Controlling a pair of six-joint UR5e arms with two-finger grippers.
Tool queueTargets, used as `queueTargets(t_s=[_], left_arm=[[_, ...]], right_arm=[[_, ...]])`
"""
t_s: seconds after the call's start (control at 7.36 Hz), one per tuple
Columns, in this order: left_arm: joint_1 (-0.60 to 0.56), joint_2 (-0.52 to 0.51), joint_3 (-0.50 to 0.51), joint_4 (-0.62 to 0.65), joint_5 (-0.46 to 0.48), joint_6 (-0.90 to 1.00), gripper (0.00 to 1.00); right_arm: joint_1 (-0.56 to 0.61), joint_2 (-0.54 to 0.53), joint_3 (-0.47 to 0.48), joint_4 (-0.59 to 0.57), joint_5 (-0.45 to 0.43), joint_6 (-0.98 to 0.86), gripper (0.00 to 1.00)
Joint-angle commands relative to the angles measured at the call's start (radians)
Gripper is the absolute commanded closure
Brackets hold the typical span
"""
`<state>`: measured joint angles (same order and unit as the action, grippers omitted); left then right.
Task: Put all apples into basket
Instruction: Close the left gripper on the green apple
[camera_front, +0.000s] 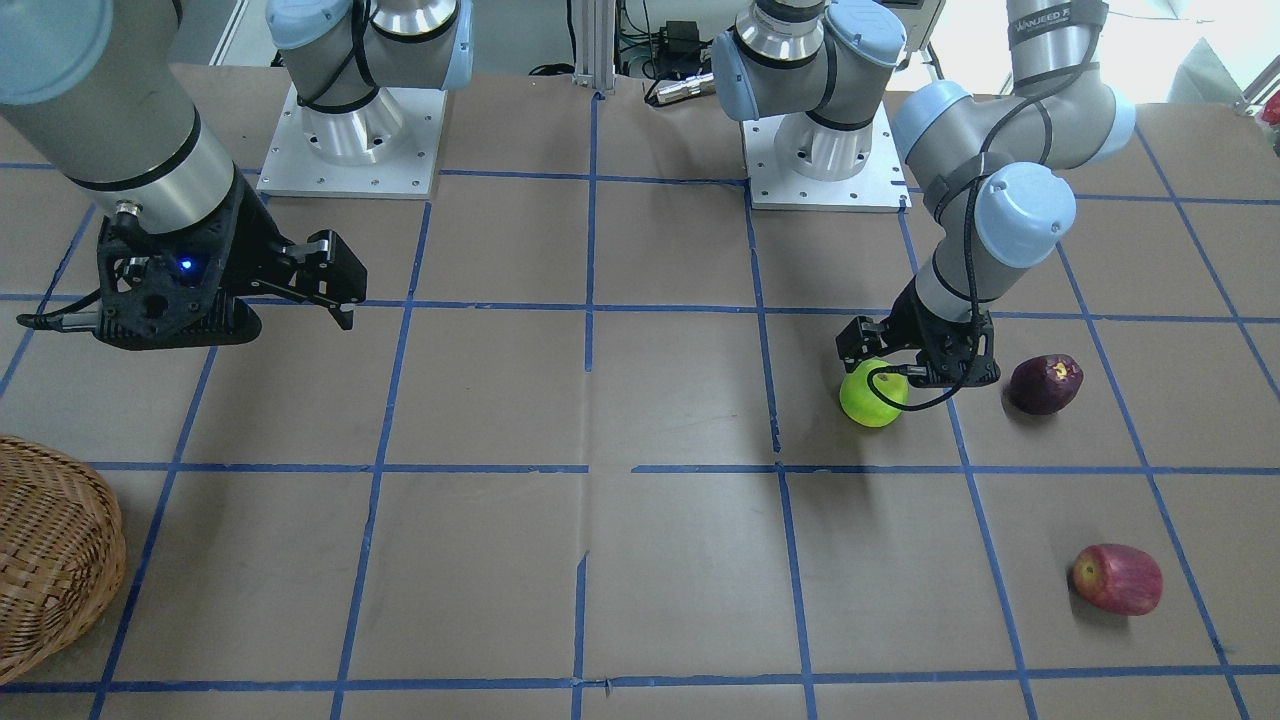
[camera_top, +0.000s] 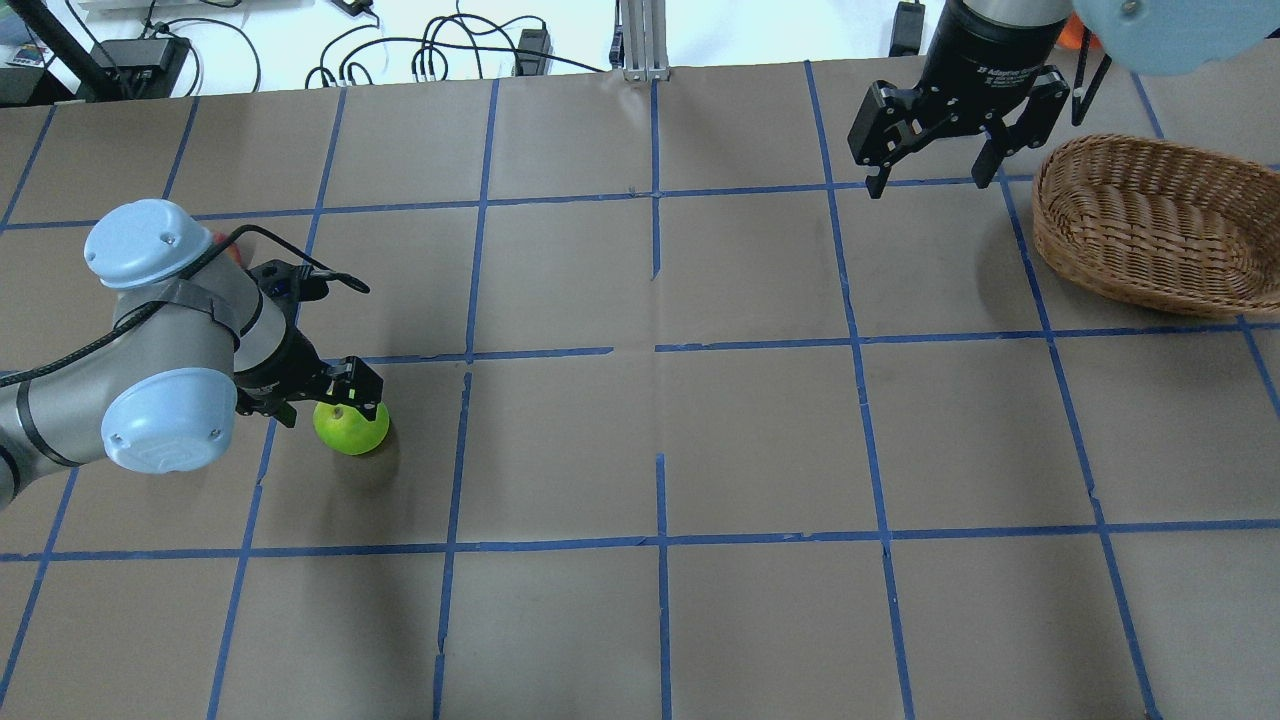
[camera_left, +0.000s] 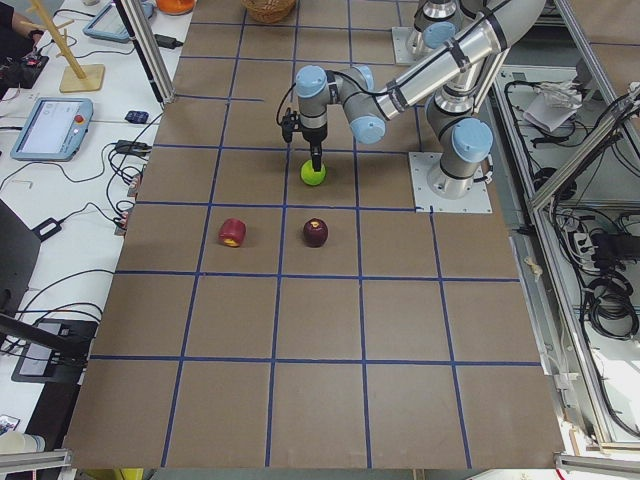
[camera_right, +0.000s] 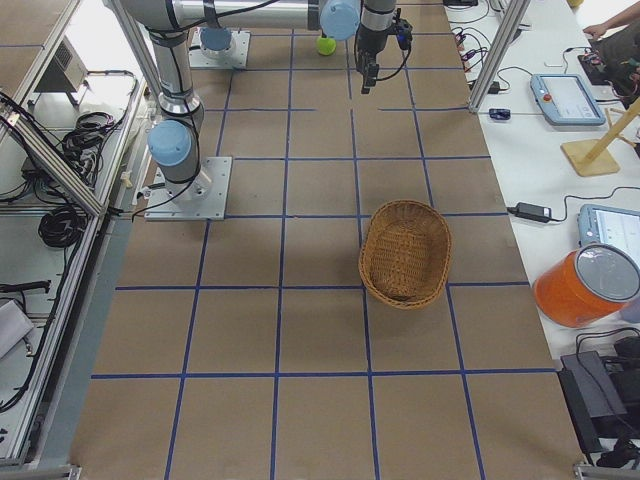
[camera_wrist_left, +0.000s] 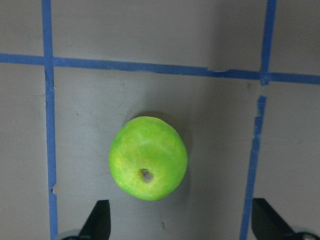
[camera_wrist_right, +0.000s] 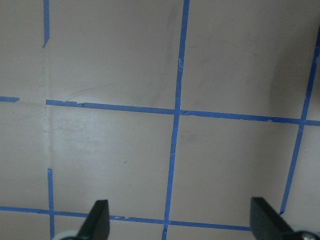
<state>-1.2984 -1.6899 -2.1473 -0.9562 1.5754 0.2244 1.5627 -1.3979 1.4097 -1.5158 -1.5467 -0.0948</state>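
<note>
Overhead exterior: the left arm (camera_top: 170, 400) hides the maroon apple (camera_front: 1045, 384) and red apple (camera_front: 1118, 578). Left claw (camera_wrist_left: 182, 222) gapes over the green apple (camera_wrist_left: 148, 158). Right claw (camera_top: 928, 180) gapes too; the front-facing view crops the basket (camera_front: 60, 560) at 9 o'clock.

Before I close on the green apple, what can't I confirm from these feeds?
- Overhead: the left arm covers the maroon apple and nearly all of the red apple.
- Front-facing: the basket is cut off by the left edge.
- Left wrist: only the jaws' tips of the left gripper show at the bottom edge, so its height over the green apple is unclear.
</note>
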Motion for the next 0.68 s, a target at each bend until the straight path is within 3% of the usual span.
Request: queueTargets(t_s=[0.0,0.41,0.54], left_arm=[[0.004,-0.077,-0.006,0.121,0.003,0.012,0.0],[0.002,-0.123,-0.003,0.134,0.008,0.004,0.0],[0.001,-0.122,-0.002,0.129,0.009,0.004,0.28]], right_arm=[[-0.006,0.002,0.002,0.002,-0.003,0.0,0.0],[-0.007,0.007,0.002,0.003,-0.006,0.0,0.0],[-0.007,0.007,0.002,0.002,-0.004,0.0,0.0]])
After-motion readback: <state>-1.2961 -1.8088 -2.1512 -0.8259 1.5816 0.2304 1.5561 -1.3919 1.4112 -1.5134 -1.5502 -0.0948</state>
